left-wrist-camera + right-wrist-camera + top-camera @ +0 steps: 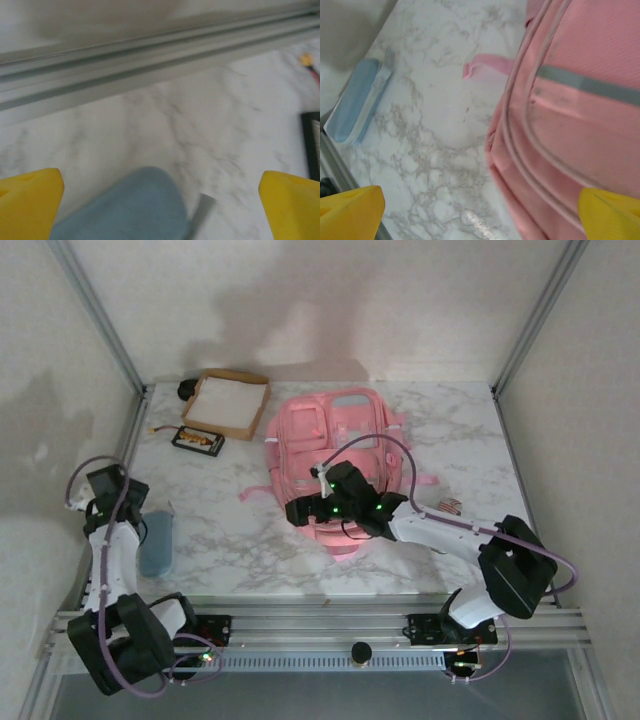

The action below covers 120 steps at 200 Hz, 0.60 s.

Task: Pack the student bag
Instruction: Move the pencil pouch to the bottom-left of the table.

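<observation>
The student bag [335, 435] is a large pink backpack lying flat mid-table, front pockets up. My right gripper [302, 510] hovers open over its near left edge. In the right wrist view, pink fabric with a grey stripe [570, 115] fills the right side between the yellow fingertips [350, 210], with nothing held. A blue pencil case [157, 543] lies at the near left and also appears at a distance in the right wrist view [355, 100]. My left gripper [135, 505] hangs open just above its far end [130, 210], and its yellow pads [292, 200] stand wide apart.
A shallow tan cardboard tray [227, 402] sits at the back left, with a black device with wires [197, 440] in front of it. A small striped item [450, 505] lies right of the bag. A pink strap [487, 66] trails onto the marble. An aluminium rail [150, 55] borders the left edge.
</observation>
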Tool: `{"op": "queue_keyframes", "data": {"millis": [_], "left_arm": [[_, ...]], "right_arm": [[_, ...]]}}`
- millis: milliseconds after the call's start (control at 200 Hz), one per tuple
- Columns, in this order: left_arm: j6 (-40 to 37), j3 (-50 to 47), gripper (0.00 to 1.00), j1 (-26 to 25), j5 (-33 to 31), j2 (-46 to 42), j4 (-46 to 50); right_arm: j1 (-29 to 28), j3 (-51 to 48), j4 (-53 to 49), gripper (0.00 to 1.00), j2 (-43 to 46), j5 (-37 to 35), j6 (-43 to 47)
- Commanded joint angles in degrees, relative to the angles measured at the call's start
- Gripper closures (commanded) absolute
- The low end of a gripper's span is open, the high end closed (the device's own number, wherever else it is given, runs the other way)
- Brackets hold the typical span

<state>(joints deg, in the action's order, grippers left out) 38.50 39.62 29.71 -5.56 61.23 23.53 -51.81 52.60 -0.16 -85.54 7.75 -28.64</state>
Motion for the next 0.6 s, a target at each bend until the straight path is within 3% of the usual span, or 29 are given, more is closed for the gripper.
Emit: {"op": "queue_keyframes", "data": {"millis": [0,320,506,596], "left_arm": [[-2.3,-2.4,0.0,2.0,3.7,1.8,2.0],[-1.6,-7.7,0.01,2.1,12.2,9.2,-4.3],[1.6,-11.8,0.01,-5.0,16.0,9.2,-6.4],[4.4,-13.2,0.01,-11.5,15.9,8.1,-7.8]], "right_arm": [[-0.5,2.4,0.9,0.01,-1.1,-0.2,-1.9],[-0.4,6.2,-3.8,0.01,-1.9,-4.7,1.7],[-0.4,7.8,-6.6,0.01,-3.2,-7.0,2.3],[-0.4,9.0,-7.6,0.01,-4.5,-7.5,2.8]]}}
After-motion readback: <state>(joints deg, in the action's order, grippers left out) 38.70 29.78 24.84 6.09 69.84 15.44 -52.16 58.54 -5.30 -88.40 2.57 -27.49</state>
